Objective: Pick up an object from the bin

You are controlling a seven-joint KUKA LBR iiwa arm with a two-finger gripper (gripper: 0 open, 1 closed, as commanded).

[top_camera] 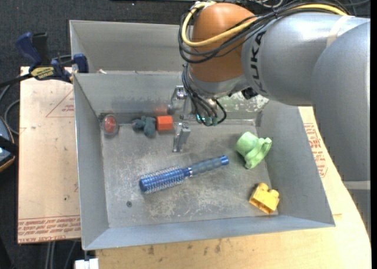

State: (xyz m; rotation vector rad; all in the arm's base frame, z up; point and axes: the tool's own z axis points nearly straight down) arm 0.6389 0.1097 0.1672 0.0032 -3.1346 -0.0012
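My gripper (180,139) hangs low over the bin's floor, a little back of its middle. Its tip is just right of an orange block (165,123) and apart from it. Left of that block lies a small grey-blue lump (145,126). A blue brush (182,173) with a bristled head lies slanted on the floor just in front of the gripper. Nothing shows in the gripper.
A red round piece (109,124) rests by the left wall. A green moulded toy (254,148) sits to the right, and a yellow block (264,198) lies near the front right corner. The arm and its orange cover reach in from the right and overhang the back of the bin.
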